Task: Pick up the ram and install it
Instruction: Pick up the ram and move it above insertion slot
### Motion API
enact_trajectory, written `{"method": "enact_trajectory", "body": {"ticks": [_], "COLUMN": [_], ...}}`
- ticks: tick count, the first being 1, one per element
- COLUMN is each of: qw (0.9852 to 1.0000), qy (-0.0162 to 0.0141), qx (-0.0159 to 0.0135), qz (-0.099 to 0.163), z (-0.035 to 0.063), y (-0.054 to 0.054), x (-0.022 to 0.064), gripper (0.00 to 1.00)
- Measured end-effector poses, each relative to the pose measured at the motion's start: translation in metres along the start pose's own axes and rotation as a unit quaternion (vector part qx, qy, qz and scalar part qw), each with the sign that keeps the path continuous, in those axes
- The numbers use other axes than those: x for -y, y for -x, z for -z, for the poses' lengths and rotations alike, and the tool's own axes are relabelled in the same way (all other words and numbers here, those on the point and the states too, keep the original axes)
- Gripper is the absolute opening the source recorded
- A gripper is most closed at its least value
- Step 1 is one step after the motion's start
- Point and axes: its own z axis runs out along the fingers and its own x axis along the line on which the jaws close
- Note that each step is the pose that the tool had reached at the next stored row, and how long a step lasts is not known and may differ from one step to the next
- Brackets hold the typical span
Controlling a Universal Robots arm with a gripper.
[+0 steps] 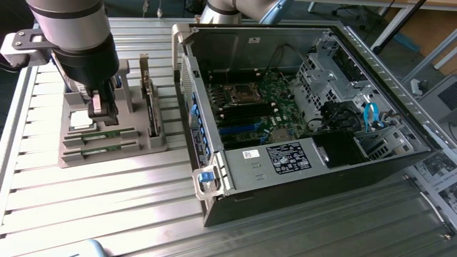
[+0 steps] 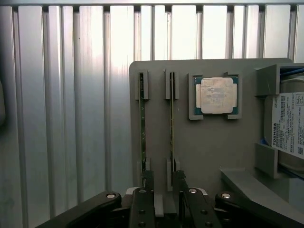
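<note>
Ram (image 2: 172, 118) stands on edge in a slot of the gray holder (image 2: 204, 152), its long axis level and running across the exterior view. A second stick (image 2: 142, 118) lies parallel just beside it, with the square silver processor (image 2: 216, 95) on the other side. Gripper (image 2: 164, 179) is part open and unclamped, black fingers (image 2: 142, 199) straddling one end of the ram; ribbed metal table (image 2: 71, 118) lies open past the second stick.
</note>
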Motion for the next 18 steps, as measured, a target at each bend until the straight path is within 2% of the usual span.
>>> {"method": "enact_trajectory", "body": {"ticks": [18], "qw": [1.0000], "qy": [0.0000], "qx": [0.0000], "qz": [0.000], "z": [-0.0055], "y": [0.0002], "x": [-0.0059], "gripper": [0.30]}}
